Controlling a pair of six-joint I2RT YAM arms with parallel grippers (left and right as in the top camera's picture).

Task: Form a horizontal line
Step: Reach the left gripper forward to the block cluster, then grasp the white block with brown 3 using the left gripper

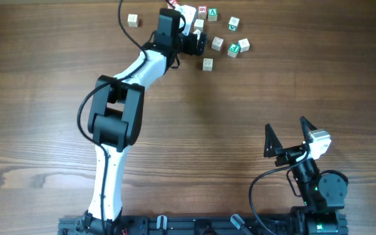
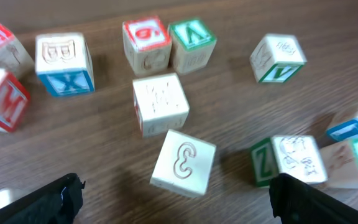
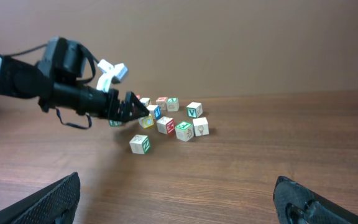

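Note:
No horizontal line of cubes shows in any view; small wooden cubes lie scattered at the table's far side. My left gripper [image 1: 202, 43] reaches into that cluster and stands open, holding nothing. In the left wrist view its fingers [image 2: 55, 202] flank a pale cube with a 3-like mark [image 2: 184, 162], and a plain pale cube [image 2: 160, 102] lies just beyond it. Cubes with red [image 2: 146, 38], green [image 2: 192, 38] and blue [image 2: 64, 62] faces lie around them. My right gripper [image 1: 286, 127] hangs open over bare wood near the front right, far from the cubes [image 3: 166, 124].
One cube [image 1: 132, 20] lies alone at the far left of the cluster and another [image 1: 207, 64] just in front of the cluster. The left arm [image 1: 116, 117] stretches diagonally across the table's left half. A black rail [image 1: 194, 225] runs along the front edge.

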